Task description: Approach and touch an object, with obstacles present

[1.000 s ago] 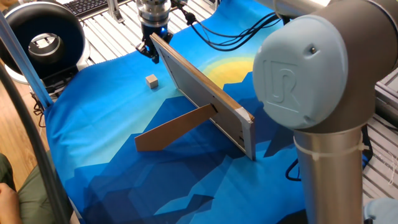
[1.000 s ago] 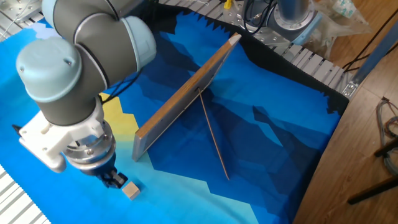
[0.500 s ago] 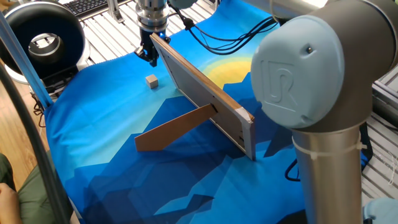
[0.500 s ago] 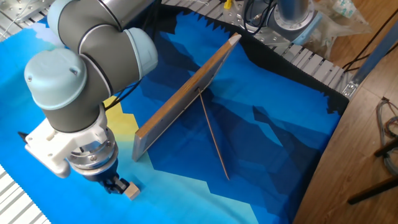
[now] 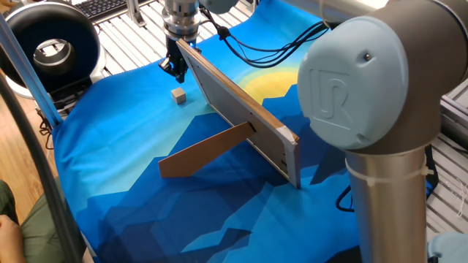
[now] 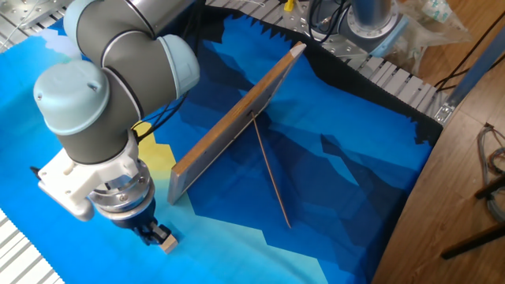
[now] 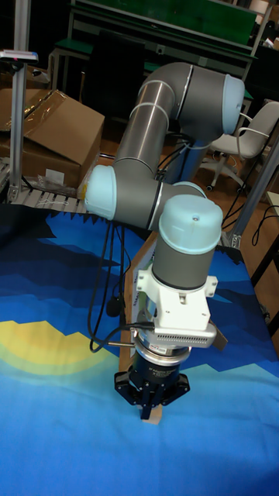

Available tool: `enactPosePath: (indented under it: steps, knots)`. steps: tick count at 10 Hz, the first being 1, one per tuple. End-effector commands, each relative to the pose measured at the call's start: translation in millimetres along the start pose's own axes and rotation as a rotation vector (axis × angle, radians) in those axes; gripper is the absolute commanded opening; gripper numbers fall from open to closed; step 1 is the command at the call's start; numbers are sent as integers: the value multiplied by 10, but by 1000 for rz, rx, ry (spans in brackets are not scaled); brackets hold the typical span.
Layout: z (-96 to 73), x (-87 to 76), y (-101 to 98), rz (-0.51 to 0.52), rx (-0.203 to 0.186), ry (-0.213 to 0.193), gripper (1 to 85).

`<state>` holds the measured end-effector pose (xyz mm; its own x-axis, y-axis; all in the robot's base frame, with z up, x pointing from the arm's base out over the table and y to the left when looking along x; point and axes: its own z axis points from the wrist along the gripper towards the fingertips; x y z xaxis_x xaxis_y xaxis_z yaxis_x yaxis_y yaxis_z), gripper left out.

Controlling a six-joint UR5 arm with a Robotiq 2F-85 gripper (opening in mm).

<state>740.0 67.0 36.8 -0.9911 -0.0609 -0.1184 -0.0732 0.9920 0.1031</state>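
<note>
Since half a second ago my gripper (image 6: 155, 234) has edged closer to the cube (image 6: 168, 244); its fingers are shut. At the cube's 3 o'clock in one fixed view stands the grey board (image 5: 234, 102), its brown plank (image 5: 205, 151) braced against it.

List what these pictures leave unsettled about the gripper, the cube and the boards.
- Contact: in the other fixed view the gripper overlaps the cube; touching or just above, cannot tell.
- Cube in the tall fixed view: mostly hidden under the gripper.
- Long board: its far end covers part of the gripper in one fixed view.
</note>
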Motion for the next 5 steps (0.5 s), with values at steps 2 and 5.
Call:
enactPosePath:
  steps: [2,5]
  knots:
    - [5,65,-32,-18,-7,2,10]
    - [28,59,-30,-14,-11,-10,10]
